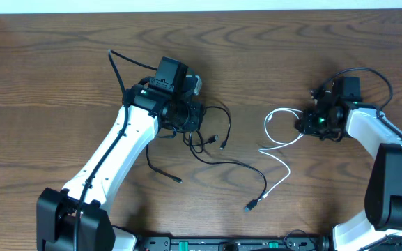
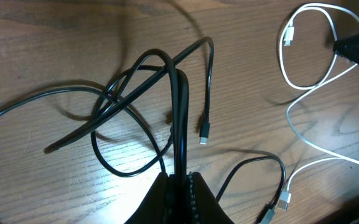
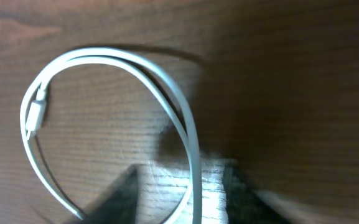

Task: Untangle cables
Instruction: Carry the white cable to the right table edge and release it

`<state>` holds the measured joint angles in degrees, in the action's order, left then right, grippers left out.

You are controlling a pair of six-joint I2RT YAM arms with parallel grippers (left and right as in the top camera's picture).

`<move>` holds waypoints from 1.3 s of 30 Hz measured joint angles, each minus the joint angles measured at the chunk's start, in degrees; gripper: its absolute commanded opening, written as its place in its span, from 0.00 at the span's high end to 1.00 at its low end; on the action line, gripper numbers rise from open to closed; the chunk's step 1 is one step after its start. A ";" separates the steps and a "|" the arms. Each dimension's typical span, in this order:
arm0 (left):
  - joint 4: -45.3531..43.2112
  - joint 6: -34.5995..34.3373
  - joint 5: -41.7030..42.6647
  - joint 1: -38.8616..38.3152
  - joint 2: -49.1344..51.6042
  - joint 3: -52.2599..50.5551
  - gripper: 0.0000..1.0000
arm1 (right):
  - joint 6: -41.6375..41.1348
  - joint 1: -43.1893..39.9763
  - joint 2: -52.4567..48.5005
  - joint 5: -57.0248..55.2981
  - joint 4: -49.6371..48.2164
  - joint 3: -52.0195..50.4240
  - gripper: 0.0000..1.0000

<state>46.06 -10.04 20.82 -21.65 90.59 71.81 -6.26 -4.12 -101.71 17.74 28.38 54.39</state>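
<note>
The black cable [image 1: 228, 164] lies in a loose tangle at mid-table, and one plug end [image 2: 204, 134] hangs free. My left gripper [image 1: 185, 120] is shut on a strand of the black cable [image 2: 180, 112], which runs up out of the jaws [image 2: 180, 182]. The white cable [image 1: 282, 167] lies to the right, apart from the black tangle, with a loop [image 1: 276, 118] by my right gripper [image 1: 306, 125]. In the right wrist view the white cable [image 3: 191, 137] passes between my open fingers [image 3: 182, 174], low over the table. The two cables' other plug ends [image 2: 277, 206] lie side by side.
The wooden table [image 1: 61, 84] reaches a pale strip at the far edge [image 1: 201, 5]. Thicker black arm wires loop above each wrist [image 1: 117, 66], [image 1: 368, 71]. The arm bases and a black rail [image 1: 228, 244] stand at the near edge.
</note>
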 measured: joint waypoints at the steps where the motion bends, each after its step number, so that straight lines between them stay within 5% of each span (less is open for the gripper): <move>1: 0.02 0.00 -0.02 0.00 0.00 0.00 0.92 | -0.13 0.02 -0.35 0.44 0.11 0.00 0.99; 11: 0.02 0.00 -0.02 0.00 0.00 0.00 0.92 | -0.70 -0.15 0.92 1.64 2.10 1.22 0.99; 17: 0.02 0.00 -0.02 0.00 0.02 -0.02 0.93 | -0.70 -4.44 13.25 0.52 1.99 10.36 0.99; 27: 0.02 0.00 -0.02 0.00 0.02 -0.02 0.93 | -0.70 -12.13 30.23 -18.95 -4.31 18.08 0.99; 39: 0.39 0.00 -0.04 0.00 0.02 -0.02 0.93 | -0.68 -21.99 21.81 -33.70 1.60 18.01 0.99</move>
<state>46.46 -10.04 20.78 -21.65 90.61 71.79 -6.94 -26.11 -79.90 -15.97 29.98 72.40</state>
